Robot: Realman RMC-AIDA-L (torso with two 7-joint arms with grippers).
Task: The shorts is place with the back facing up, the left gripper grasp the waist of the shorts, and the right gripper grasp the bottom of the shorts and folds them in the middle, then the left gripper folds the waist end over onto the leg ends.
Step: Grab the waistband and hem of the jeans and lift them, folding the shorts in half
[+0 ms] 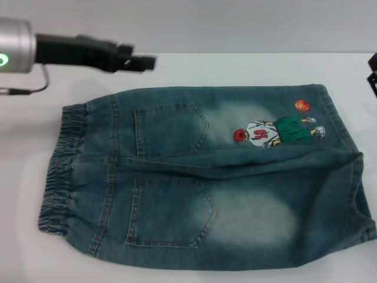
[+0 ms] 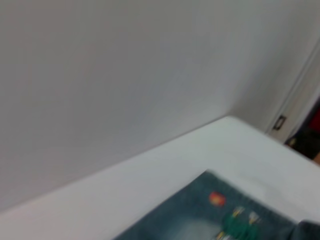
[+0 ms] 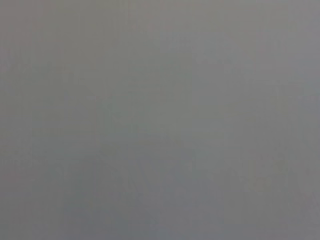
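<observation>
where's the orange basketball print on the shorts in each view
Head view: the orange ball print sits near the far right corner of the shorts, by the leg hem.
Left wrist view: the ball shows low in the picture on the denim corner.
Right wrist view: not in it, only plain grey.
Shared landmark: the green-clad cartoon figure beside the ball.

Smooth white flat tabletop (image 1: pixel 235 68) shows around the shorts in head view, far edge straight. Plain pale grey wall (image 1: pixel 194 23) behind far edge. In left wrist view: same white tabletop (image 2: pixel 150 185), grey wall (image 2: pixel 110 75), small dark rectangular wall plate (image 2: pixel 279 123) beyond table corner.
</observation>
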